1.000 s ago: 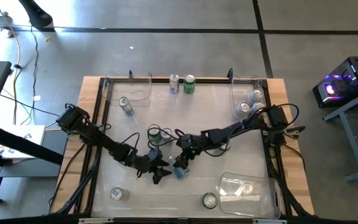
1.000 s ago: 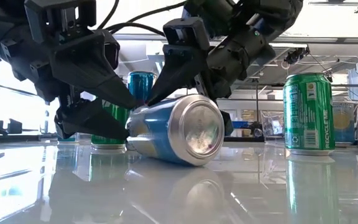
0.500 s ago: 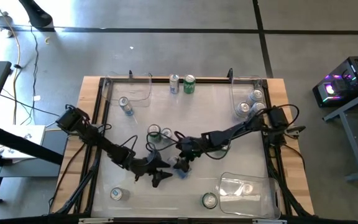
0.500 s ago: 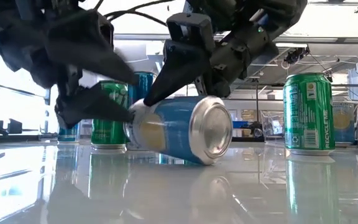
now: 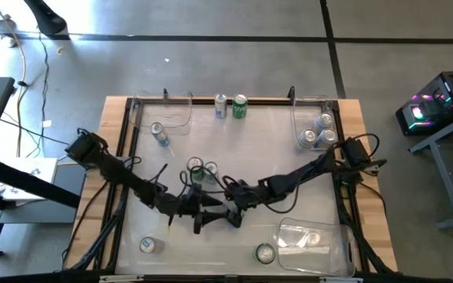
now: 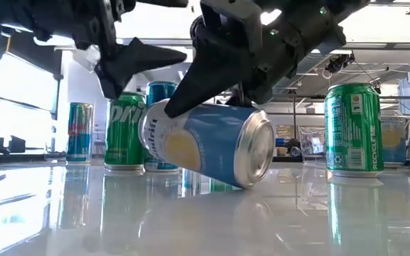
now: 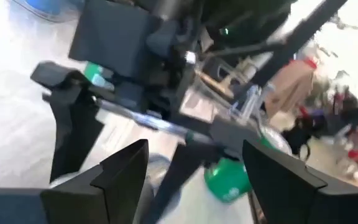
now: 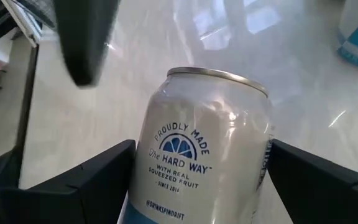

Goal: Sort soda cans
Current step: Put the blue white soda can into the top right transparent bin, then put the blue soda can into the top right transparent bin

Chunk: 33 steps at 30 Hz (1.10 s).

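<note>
Right claw (image 8: pixel 194 180) pinches a blue-and-white can (image 8: pixel 204 149), its lower half cut off; it reads "PROUDLY MADE THE HARD WAY". Left claw (image 7: pixel 194 165) gapes empty.

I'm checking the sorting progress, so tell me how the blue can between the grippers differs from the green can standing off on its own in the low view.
The blue can is tipped on its side, one end lifted; the green can stands upright on the table. The blue can sits between the right gripper's fingers; nothing touches the green one. The blue can's label is blue and pale; the other's is green. Both have shiny silver ends.
</note>
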Each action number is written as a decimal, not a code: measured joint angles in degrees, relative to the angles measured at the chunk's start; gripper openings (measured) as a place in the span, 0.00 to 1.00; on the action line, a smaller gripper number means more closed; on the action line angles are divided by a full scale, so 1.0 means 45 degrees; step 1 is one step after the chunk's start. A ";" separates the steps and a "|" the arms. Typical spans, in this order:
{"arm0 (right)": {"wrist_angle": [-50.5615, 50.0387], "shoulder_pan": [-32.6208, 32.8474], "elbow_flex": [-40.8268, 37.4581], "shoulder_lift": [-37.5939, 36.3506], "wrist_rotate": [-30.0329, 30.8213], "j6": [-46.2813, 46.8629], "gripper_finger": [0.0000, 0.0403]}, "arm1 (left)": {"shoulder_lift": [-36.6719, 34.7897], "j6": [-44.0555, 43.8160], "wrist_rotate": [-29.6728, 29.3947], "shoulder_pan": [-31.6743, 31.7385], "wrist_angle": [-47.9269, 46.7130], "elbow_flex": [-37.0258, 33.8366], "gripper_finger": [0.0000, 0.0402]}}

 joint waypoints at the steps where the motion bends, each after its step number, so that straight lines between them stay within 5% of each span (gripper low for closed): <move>1: 0.0001 0.0040 0.0000 -0.0005 0.0172 -0.0112 0.85 | -0.0252 0.0170 0.0033 -0.0052 -0.0176 -0.0007 0.63; 14: 0.2623 0.0581 0.0040 -0.0512 0.2980 -0.3866 0.82 | -0.5138 0.1282 -0.2632 -0.1862 -0.6712 -0.0012 0.63; 22: 0.2394 0.0656 0.0044 -0.0520 0.3303 -0.4675 0.75 | -0.5576 0.1124 -0.3799 -0.2605 -0.8085 -0.0022 0.63; 28: 0.2132 0.0656 0.0039 -0.0515 0.2894 -0.4782 0.75 | -0.5570 -0.0144 -0.1601 -0.2680 -0.9953 -0.0022 0.63; 33: 0.2137 0.0640 0.0039 -0.0520 0.2573 -0.4860 0.75 | -0.5556 -0.2542 0.1822 -0.2939 -1.6048 0.1537 0.63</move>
